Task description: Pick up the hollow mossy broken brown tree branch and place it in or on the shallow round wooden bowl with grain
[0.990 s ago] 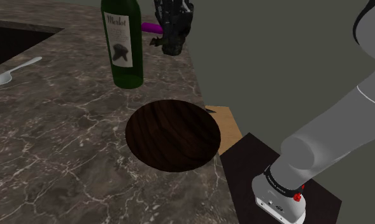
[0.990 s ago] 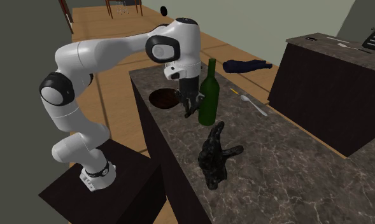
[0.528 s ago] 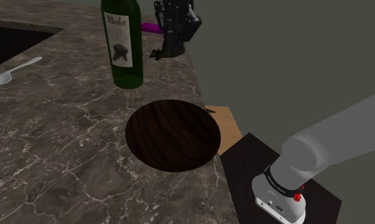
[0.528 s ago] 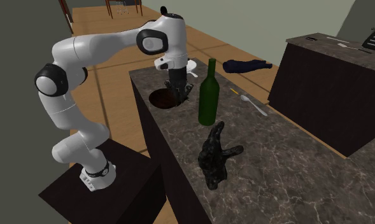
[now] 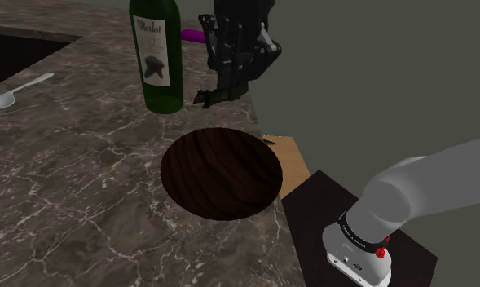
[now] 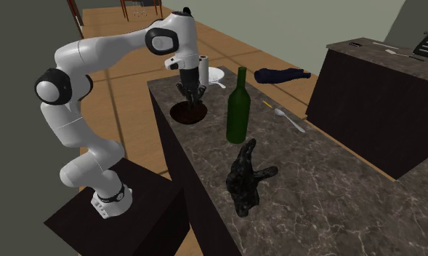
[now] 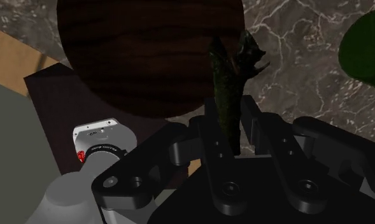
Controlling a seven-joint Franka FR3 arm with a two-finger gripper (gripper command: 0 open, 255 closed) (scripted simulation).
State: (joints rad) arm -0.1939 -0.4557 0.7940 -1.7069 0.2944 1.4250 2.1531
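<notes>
One dark wooden bowl (image 5: 222, 173) is seen at the shoulder view's centre, on the marble counter (image 5: 67, 187). Beyond it, at upper centre, the mossy branch (image 5: 211, 96) is held aloft, pinched by the claw (image 5: 230, 77), beside a green bottle (image 5: 156, 57).

The light was dim and flat over the whole scene. The bowl (image 5: 221, 172) read as a near-black disc, its grain only faintly lit, and the counter (image 5: 75, 171) around the bowl was dull grey with paler veins. Above the bowl the arm (image 6: 103, 54) was the brightest thing, white on top and shaded grey underneath. Near the bowl's rim, the branch (image 7: 227, 83) and the gripper (image 7: 232, 127) almost merged in darkness.
</notes>
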